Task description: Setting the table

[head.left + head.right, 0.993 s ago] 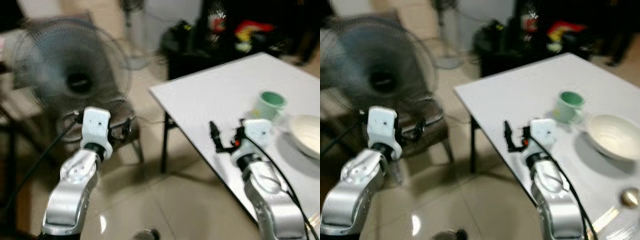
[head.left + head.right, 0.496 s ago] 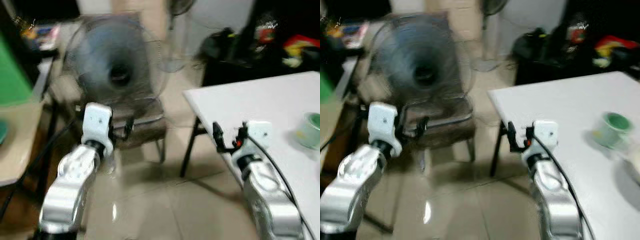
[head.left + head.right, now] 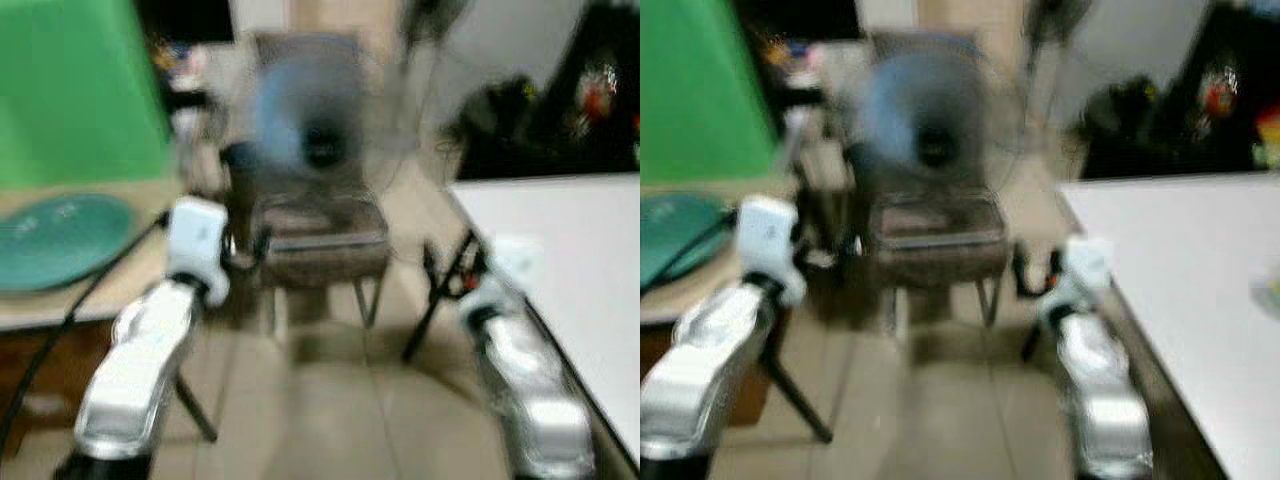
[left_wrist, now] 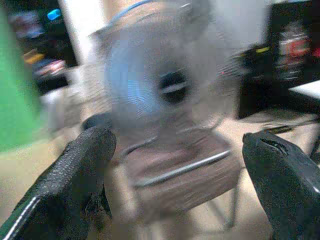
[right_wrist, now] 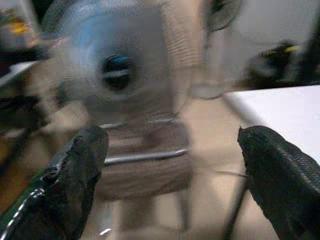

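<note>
The left claw (image 4: 175, 185) is hanging in mid-air with its two black, rough-textured fingers (image 4: 70, 185) spread wide, pinching nothing and touching nothing. The right claw (image 5: 170, 175) is doing the same, its fingers (image 5: 280, 175) standing well apart with only air between them. Both silver arms are reaching forward at about the same height, the left claw (image 3: 245, 250) on the left and the right claw (image 3: 450, 270) just beside the corner of the white desk (image 3: 570, 260).

Straight ahead, between the two claws, a round fan (image 3: 310, 125) with a wire cage and a dark hub is sitting on a chair (image 3: 320, 235) with a brown padded seat and thin metal legs. The whole scene is blurring, so fine detail is hard to tell.

To the left, a flat round teal plate (image 3: 60, 240) is lying on a low tan wooden desk (image 3: 90, 300), well apart from the left claw; whether anything is lying on it cannot be told. A large green panel (image 3: 75, 90) is standing behind it. The white desk on the right is showing a smooth, flat top. Dark bags and clutter (image 3: 560, 110) are sitting behind it, and the pale tiled floor (image 3: 320, 420) is stretching beneath the arms
</note>
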Robot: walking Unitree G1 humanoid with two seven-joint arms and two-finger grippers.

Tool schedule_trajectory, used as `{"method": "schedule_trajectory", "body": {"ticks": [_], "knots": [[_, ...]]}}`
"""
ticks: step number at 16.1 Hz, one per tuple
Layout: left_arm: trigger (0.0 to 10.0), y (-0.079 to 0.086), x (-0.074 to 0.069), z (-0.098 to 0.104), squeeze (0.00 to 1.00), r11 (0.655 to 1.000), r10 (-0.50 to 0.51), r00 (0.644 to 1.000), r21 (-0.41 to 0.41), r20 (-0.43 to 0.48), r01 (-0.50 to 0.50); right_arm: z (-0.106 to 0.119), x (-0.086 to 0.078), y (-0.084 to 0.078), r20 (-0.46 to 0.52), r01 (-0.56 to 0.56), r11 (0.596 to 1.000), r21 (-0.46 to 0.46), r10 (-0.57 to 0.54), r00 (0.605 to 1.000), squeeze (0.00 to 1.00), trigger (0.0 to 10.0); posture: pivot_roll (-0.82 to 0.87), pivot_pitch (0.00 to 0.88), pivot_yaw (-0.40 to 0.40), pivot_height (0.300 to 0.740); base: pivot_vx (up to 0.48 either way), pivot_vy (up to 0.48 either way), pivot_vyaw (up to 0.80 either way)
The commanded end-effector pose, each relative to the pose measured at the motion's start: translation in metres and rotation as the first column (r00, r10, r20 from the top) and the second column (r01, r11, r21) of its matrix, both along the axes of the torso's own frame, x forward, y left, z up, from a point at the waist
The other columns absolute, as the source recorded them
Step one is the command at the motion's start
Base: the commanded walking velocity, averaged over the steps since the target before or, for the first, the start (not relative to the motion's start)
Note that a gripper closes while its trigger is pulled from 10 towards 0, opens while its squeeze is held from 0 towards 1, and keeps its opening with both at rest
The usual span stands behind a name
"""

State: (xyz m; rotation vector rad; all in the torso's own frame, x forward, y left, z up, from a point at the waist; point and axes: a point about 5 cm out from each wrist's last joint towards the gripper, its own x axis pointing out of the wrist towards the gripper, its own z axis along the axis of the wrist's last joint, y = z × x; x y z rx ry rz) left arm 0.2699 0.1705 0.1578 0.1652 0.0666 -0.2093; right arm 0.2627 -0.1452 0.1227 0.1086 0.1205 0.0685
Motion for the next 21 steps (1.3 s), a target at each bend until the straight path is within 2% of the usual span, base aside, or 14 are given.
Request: {"method": "schedule_trajectory", "body": {"ticks": [1, 6, 9, 10, 11, 12, 21], "knots": [[10.0, -0.0023, 0.0022, 0.0032, 0.0, 1.0, -0.003, 1.0, -0.003, 0.01, 0.003, 0.0057, 0.0034, -0.0056, 0.024, 0.017, 1.0, -0.001, -0.017, 1.0, 1.0, 10.0, 0.11, 0.0, -0.019, 0.74, 0.0, 0.469, 0.8], [10.0, -0.0023, 0.0037, 0.0032, 0.0, 1.0, 0.009, 1.0, -0.004, 0.013, -0.009, 0.0048, 0.005, -0.0045, 0.022, 0.019, 1.0, 0.006, -0.019, 1.0, 1.0, 10.0, 0.11, 0.0, -0.024, 0.74, 0.0, 0.436, 0.8], [10.0, -0.0043, 0.0033, 0.0017, 0.0, 1.0, 0.013, 1.0, 0.01, 0.009, -0.013, 0.0005, 0.0059, -0.0059, -0.022, 0.037, 0.998, 0.043, -0.036, 0.999, 1.0, 10.0, 0.12, 0.0, -0.029, 0.74, 0.0, 0.0, 0.17], [10.0, -0.0046, 0.0031, 0.0023, 0.0, 1.0, 0.008, 1.0, 0.0, 0.02, -0.008, 0.001, 0.0064, -0.0056, -0.018, 0.032, 0.998, 0.046, -0.032, 0.999, 0.71, 10.0, 0.12, 0.0, -0.033, 0.74, 0.0, 0.0, 0.0], [10.0, -0.0042, 0.0028, 0.0026, 0.0, 1.0, 0.007, 1.0, 0.002, 0.023, -0.007, 0.0014, 0.0068, -0.0052, -0.018, 0.031, 0.999, 0.042, -0.031, 0.999, 0.24, 10.0, 0.12, 0.0, -0.033, 0.74, 0.0, 0.0, 0.0], [10.0, -0.0044, 0.0021, 0.0029, 0.0, 1.0, -0.003, 1.0, -0.003, 0.023, 0.003, 0.0015, 0.0068, -0.0047, -0.022, 0.03, 0.999, 0.044, -0.029, 0.999, 0.0, 10.0, 0.12, 0.0, -0.035, 0.74, 0.247, 0.0, 0.0], [10.0, -0.0109, -0.0025, 0.001, 0.0, 0.995, -0.098, 0.995, -0.001, -0.004, 0.098, -0.0026, 0.0078, -0.0044, -0.051, 0.035, 0.999, 0.041, -0.033, 0.998, 0.0, 10.0, 0.13, 0.0, -0.036, 0.74, 0.36, 0.0, 0.0]]}}
